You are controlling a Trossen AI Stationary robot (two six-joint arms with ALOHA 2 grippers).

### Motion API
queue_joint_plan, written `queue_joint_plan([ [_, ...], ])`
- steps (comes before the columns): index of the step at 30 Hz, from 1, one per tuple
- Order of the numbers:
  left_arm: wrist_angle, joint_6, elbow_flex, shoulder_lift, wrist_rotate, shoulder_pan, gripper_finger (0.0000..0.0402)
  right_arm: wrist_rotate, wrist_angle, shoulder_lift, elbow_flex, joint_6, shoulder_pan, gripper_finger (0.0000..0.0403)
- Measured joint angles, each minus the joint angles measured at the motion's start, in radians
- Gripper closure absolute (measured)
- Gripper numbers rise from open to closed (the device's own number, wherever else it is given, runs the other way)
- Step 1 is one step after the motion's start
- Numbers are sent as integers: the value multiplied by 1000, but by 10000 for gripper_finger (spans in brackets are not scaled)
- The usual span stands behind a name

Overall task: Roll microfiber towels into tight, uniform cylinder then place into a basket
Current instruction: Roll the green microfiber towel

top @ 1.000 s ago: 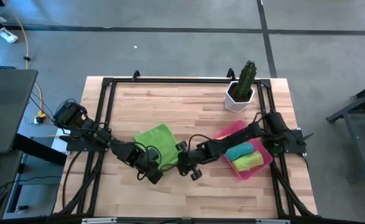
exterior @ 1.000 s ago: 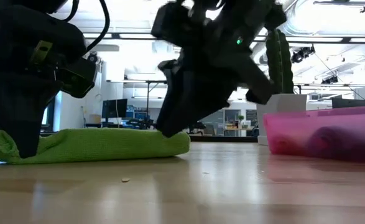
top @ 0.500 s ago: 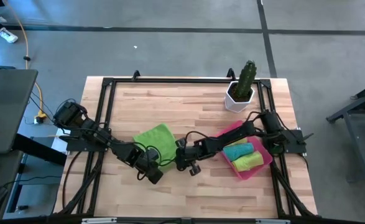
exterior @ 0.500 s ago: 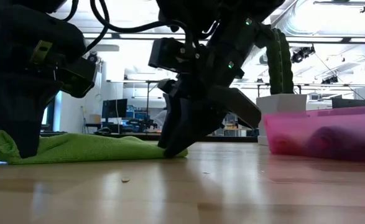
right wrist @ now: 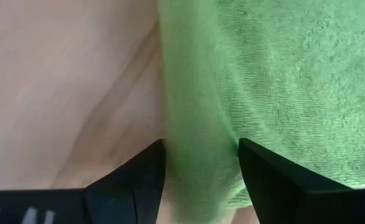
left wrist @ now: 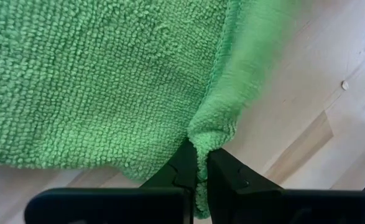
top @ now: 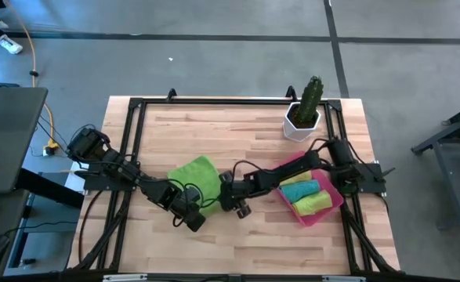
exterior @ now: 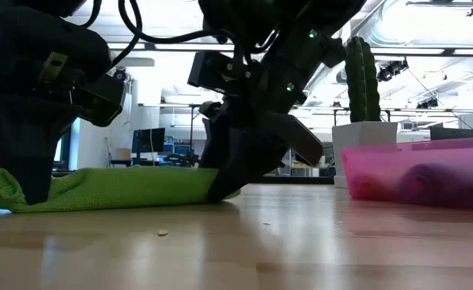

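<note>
The right gripper (right wrist: 201, 168) has spread its fingers and dropped to straddle the lime green towel (top: 197, 174) edge, while the left gripper (left wrist: 199, 174) stays clenched on the opposite corner. The towel lies flat on the desk (top: 237, 129), unrolled, well apart from the basket (top: 286, 169) that holds rolled towels, so rolling looks about to begin.

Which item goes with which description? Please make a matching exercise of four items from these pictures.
Items:
1. green towel
2. basket
3. left gripper
4. right gripper

Descriptions:
A. open, fingers astride a towel edge
B. holds rolled teal and yellow towels
C. shut on a pinched towel corner
D. lies spread on the table

Pairs: 1-D, 2-B, 3-C, 4-A
</note>
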Motion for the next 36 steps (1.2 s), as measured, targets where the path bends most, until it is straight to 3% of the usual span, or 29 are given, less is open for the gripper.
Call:
queue_joint_plan([
  [5,2,0,-1,0,0,0,392,-80,8,10,0,11,-34,216],
  [13,8,8,0,1,-2,0,392,-62,-38,6,9,31,-56,244],
  [19,9,12,0,1,-2,0,392,-60,-173,-45,45,20,-23,220],
  [24,12,27,0,1,-2,0,392,-42,-178,-54,45,30,15,200],
  [36,47,27,-1,3,-1,0,392,-17,-175,-56,42,94,83,198],
])
